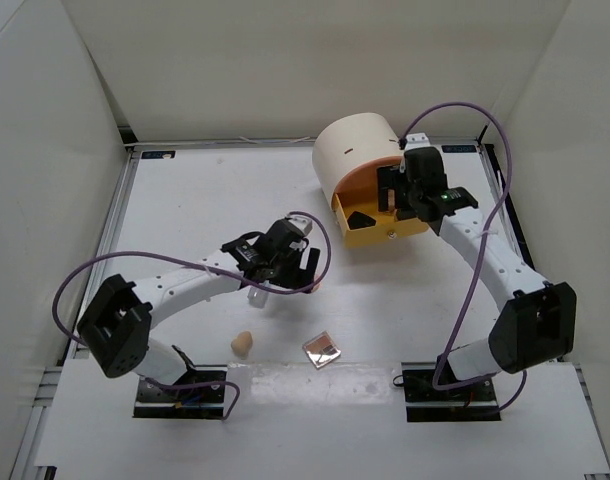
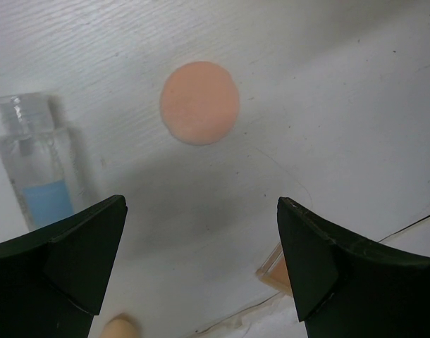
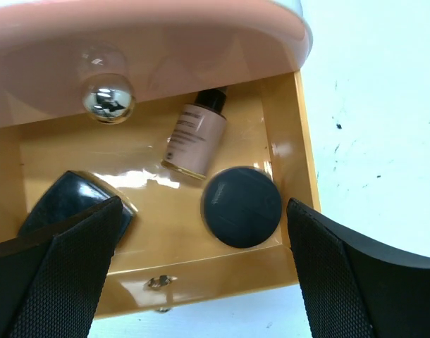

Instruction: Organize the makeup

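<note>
Partly done, I judge: the foundation bottle (image 3: pixel 195 134) and round black compact (image 3: pixel 242 206) lie in the orange drawer (image 3: pixel 201 271) under the released right tool (image 3: pixel 201 282), while puff (image 2: pixel 199 103), clear bottle (image 2: pixel 35 165), sponge (image 1: pixel 242 344) and apparently a mirrored compact (image 1: pixel 322 350) remain on the bench (image 1: pixel 185 200) near the released left tool (image 2: pixel 201 267).

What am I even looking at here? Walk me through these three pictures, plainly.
Two robot arms are bolted to a white table. One picture looks down from above; the other two come from a camera on each wrist.

The left gripper hangs open and empty over a round peach puff and a small clear bottle. A beige egg-shaped sponge and a square mirrored compact lie nearer the arm bases.

The right gripper is open and empty above the pulled-out orange drawer of a cream cylinder box. Inside lie a foundation bottle and a round black compact.
</note>
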